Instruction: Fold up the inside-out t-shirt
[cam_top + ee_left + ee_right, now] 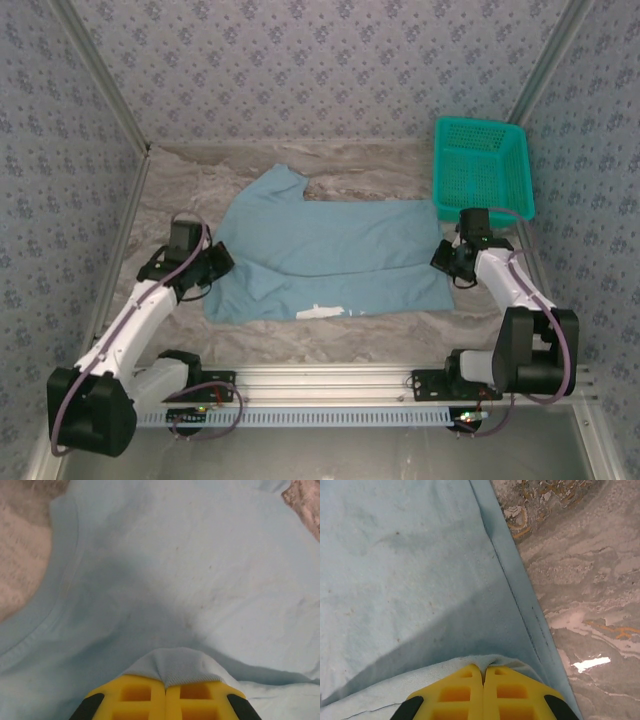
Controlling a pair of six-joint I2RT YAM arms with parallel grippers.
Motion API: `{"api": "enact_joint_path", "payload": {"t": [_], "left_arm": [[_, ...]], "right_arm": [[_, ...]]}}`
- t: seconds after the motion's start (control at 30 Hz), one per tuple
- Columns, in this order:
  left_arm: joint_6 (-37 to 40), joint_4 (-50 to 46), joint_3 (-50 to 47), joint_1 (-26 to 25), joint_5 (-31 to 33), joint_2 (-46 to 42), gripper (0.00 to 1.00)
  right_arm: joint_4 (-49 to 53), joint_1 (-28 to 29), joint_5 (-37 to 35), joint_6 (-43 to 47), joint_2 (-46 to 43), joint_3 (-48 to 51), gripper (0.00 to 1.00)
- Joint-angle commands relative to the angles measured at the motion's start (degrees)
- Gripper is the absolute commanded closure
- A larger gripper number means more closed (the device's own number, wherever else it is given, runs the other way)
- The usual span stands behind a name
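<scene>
Left of centre, the left gripper (215, 262) is clamped on a pinch of the light blue cotton t-shirt (330, 255), and the right gripper (447, 262) is clenched on its opposite edge. The shirt lies spread mid-frame on the marbled tabletop (200, 180), with white print (335, 311) along its near edge, too small to read. At upper right, the teal plastic mesh basket (438, 170) shows its bare mesh floor.

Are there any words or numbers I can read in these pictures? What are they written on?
White print on the near edge of the light blue t-shirt: too small and blurred to read.
Teal basket: no writing visible.
Nothing else carries readable text.
</scene>
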State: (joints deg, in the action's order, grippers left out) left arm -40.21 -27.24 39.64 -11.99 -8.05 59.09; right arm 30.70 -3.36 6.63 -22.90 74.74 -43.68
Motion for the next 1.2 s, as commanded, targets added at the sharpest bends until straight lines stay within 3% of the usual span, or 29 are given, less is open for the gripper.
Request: {"api": "enact_joint_path", "payload": {"t": [0.0,0.17,0.3,0.43,0.53,0.63,0.7,0.8,0.9,1.03,1.17], "left_arm": [[3.0,3.8,2.1,0.7,1.6,3.6,1.0],[4.8,7.5,3.9,1.6,3.1,9.4,1.0],[5.5,12.2,6.6,1.7,2.1,15.8,0.93],[7.1,11.7,11.7,1.9,2.7,23.0,0.7],[8.3,10.0,14.5,2.2,6.4,25.0,0.51],[9.0,8.1,15.1,2.3,10.4,22.5,0.43],[9.2,6.9,13.0,2.3,10.3,18.5,0.4],[8.8,3.6,7.6,2.4,9.0,12.2,0.37],[7.7,1.3,2.7,2.9,8.5,7.2,0.37],[7.4,-0.9,-0.9,5.7,9.2,2.6,0.36],[7.4,-2.3,-3.4,8.8,8.2,-0.2,0.35]], "right_arm": [[-0.9,-0.5,-1.4,0.7,2.2,-1.0,0.93],[-4.7,-0.5,-1.7,0.6,6.7,-2.4,0.87],[-5.1,-0.5,-2.3,1.2,8.0,-4.3,0.76],[-4.4,0.1,-7.1,2.6,4.7,-5.4,0.6],[-5.9,3.2,-7.4,3.9,-0.6,-4.3,0.53],[-11.0,13.4,-1.7,8.5,-4.4,-3.1,0.52],[-14.7,23.7,0.6,11.0,-3.5,-3.7,0.51],[-21.6,37.6,3.7,13.4,2.2,-6.1,0.5],[-26.9,47.9,4.8,16.8,11.4,-11.3,0.45],[-31.1,55.2,6.1,21.1,23.9,-18.7,0.38],[-32.9,58.8,6.8,25.1,31.7,-23.5,0.35]]}}
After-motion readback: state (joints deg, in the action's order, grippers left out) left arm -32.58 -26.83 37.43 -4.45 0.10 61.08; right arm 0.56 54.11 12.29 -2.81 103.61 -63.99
